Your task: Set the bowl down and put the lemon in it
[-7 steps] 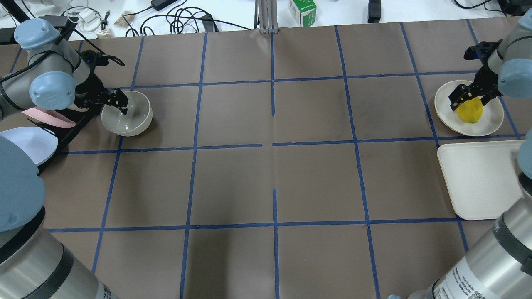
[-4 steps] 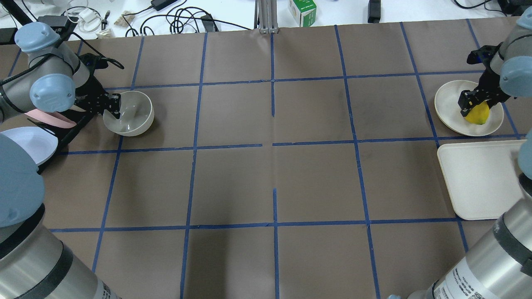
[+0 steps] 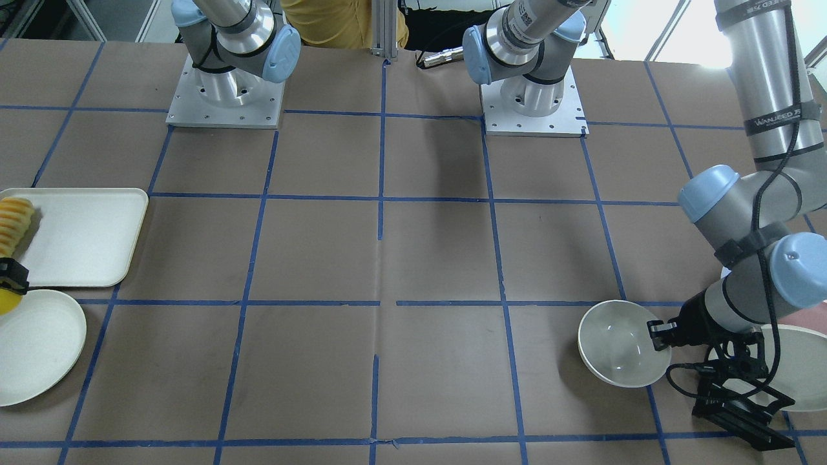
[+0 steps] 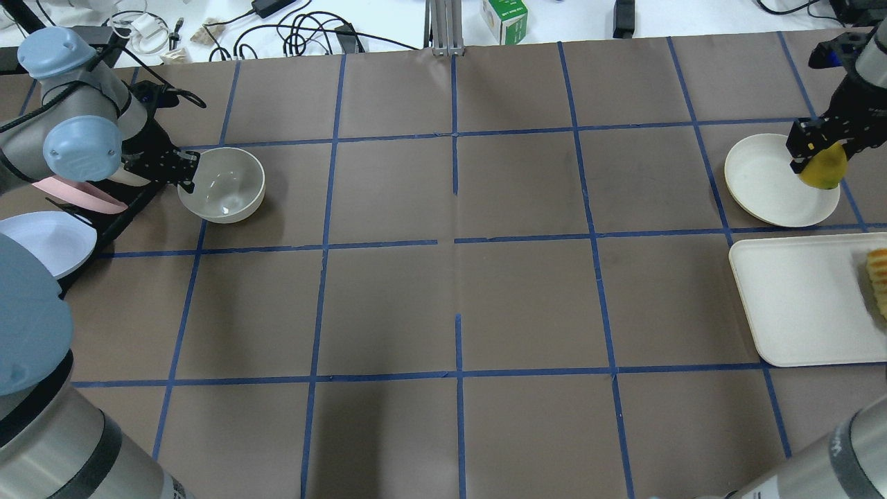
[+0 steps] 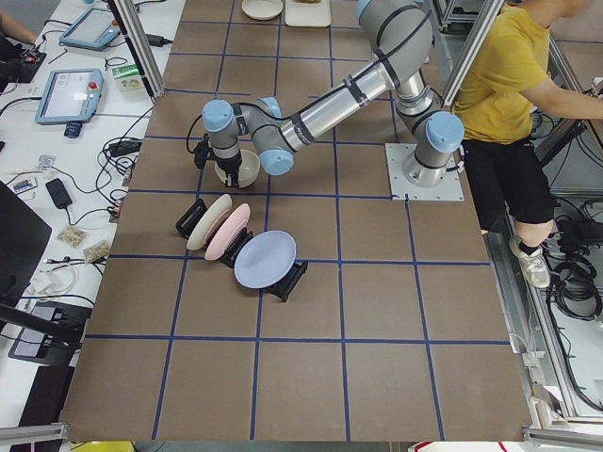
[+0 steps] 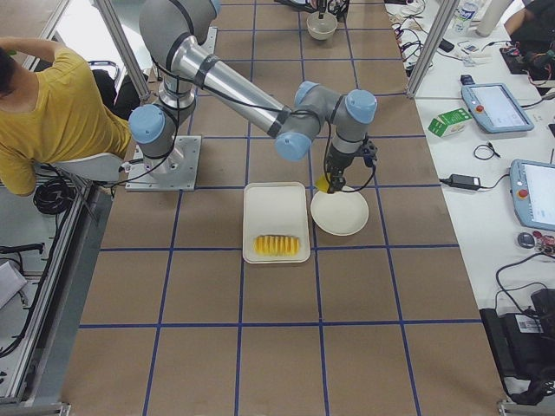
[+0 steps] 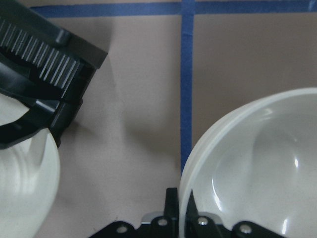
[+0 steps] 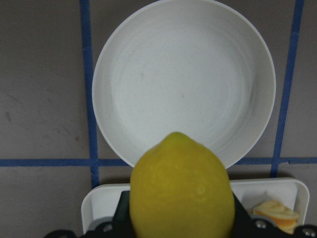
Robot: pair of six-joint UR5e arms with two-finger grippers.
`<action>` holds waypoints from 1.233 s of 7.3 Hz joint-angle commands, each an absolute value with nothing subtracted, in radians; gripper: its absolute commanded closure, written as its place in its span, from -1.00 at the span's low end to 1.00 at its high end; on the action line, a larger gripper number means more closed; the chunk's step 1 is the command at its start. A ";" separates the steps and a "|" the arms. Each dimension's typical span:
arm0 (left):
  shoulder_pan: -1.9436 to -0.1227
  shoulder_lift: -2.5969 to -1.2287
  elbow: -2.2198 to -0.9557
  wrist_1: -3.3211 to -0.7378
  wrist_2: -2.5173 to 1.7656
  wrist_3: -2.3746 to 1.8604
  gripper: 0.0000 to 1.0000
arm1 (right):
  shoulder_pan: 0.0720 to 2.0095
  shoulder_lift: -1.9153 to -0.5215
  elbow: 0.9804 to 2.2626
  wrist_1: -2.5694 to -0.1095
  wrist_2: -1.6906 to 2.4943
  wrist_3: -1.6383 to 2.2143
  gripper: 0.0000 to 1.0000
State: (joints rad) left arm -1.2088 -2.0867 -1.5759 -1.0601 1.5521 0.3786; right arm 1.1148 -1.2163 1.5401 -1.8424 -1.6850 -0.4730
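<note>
Near right on the worktop I see a tray holding sliced food. Beyond it my right fingers pinch the lemon, held up over the right side of the plate. Far left, my left fingers pinch the rim of the bowl, one inside and one outside, just beside the rack.

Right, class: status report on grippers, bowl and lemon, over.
Left gripper shut on bowl rim. Right gripper shut on lemon, held above flat plate. Plate rack close beside bowl.
</note>
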 commanded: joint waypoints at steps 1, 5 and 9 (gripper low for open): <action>-1.226 -2.037 -1.578 -1.142 1.417 0.374 1.00 | 1.225 -1.339 1.542 -1.709 -1.631 -0.291 1.00; -1.551 -2.025 -1.718 -0.879 1.364 0.020 1.00 | 1.347 -1.348 1.542 -1.707 -1.582 -0.212 1.00; -1.771 -2.022 -1.790 -0.752 1.378 -0.284 1.00 | 1.477 -1.347 1.551 -1.707 -1.582 -0.020 1.00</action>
State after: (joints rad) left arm -1.7225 -2.0147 -1.7778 -0.7610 1.3770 -0.2350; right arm 1.4578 -1.3469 1.5492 -1.7049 -1.5758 -0.0479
